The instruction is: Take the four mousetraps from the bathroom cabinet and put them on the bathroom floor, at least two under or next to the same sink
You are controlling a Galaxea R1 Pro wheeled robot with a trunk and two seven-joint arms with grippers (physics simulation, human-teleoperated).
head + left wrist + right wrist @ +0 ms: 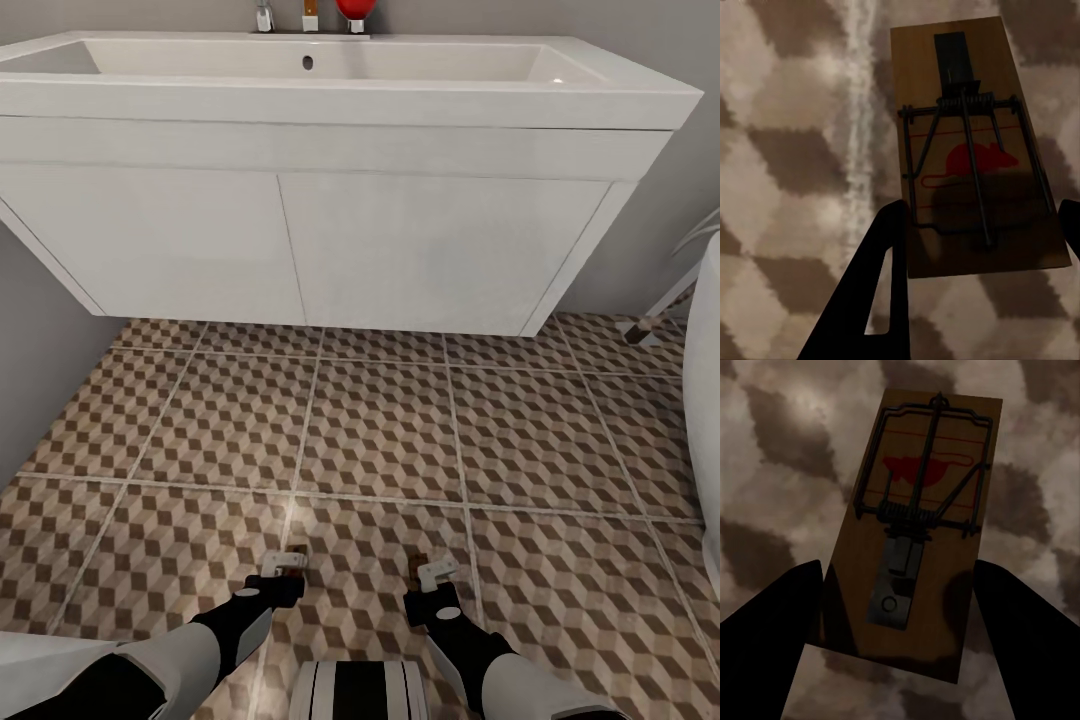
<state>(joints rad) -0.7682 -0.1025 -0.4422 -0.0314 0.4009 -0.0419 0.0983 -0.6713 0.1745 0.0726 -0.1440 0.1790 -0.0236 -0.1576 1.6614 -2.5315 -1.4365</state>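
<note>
My left gripper (283,570) hangs low over the bathroom floor (380,430), shut on a mousetrap (967,150), a tan board with a black wire spring and a red mouse mark. Its dark fingers (881,277) press the board's two long edges. My right gripper (435,572) is level with it, shut on a second mousetrap (922,525), whose brown edge (422,561) peeks out in the head view. The white sink (300,95) with its chrome tap (263,15) is straight ahead, above the tiles. The cabinet is in view under the sink.
A white wall-hung vanity (300,240) under the basin leaves a gap above the tiles. A white rounded fixture (705,400) stands at the right edge, a grey wall (30,330) at the left. My own base (360,690) shows at the bottom.
</note>
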